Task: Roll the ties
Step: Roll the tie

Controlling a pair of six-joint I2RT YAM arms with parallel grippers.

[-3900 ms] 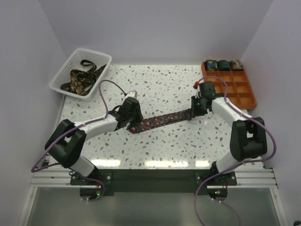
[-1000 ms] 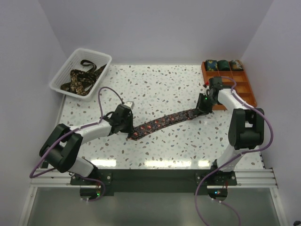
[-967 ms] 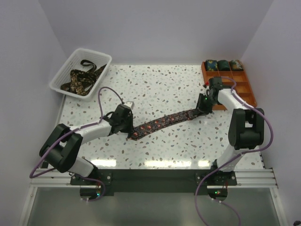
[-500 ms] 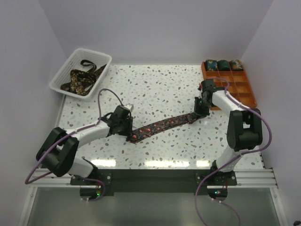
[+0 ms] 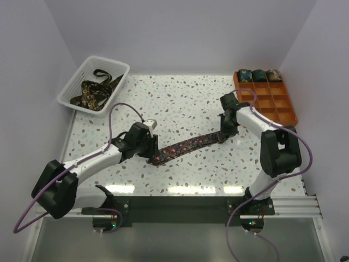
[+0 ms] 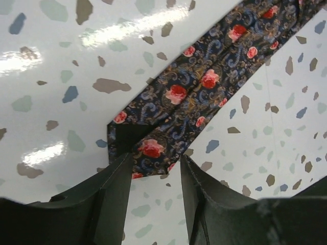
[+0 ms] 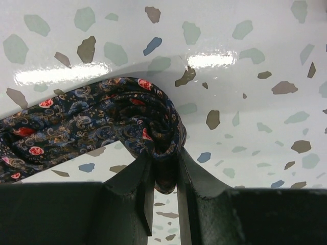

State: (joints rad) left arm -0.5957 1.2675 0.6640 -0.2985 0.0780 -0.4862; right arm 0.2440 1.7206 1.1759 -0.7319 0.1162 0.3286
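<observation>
Nearest the arm bases, the left gripper [image 5: 146, 145] sits low over the speckled table [image 5: 180, 98] with its jaws parted. In the left wrist view bare table shows between its fingers [image 6: 115, 194], and the pointed wide end of the tie [image 6: 194, 92] lies flat just ahead of them, its tip reaching into the gap (whether the fabric touches either finger cannot be told). The tie is dark, printed with red roses and pale paisley scrolls. From that tip it runs as one straight band diagonally across the middle of the table, rising away to the right. At its far right end the right gripper [image 5: 226, 131] has its jaws drawn in narrow on the fabric. The right wrist view shows the narrow end curled into a small loose coil, pinched between the two fingers [image 7: 145, 173], with the rest trailing off to the left along the table. Beyond that, at the far right corner, an orange tray [image 5: 289, 112] holds three rolled ties [image 5: 259, 75] side by side in its back row of compartments. At the far left corner a white basket [image 5: 73, 87] holds loose ties [image 5: 92, 93] in a heap.
</observation>
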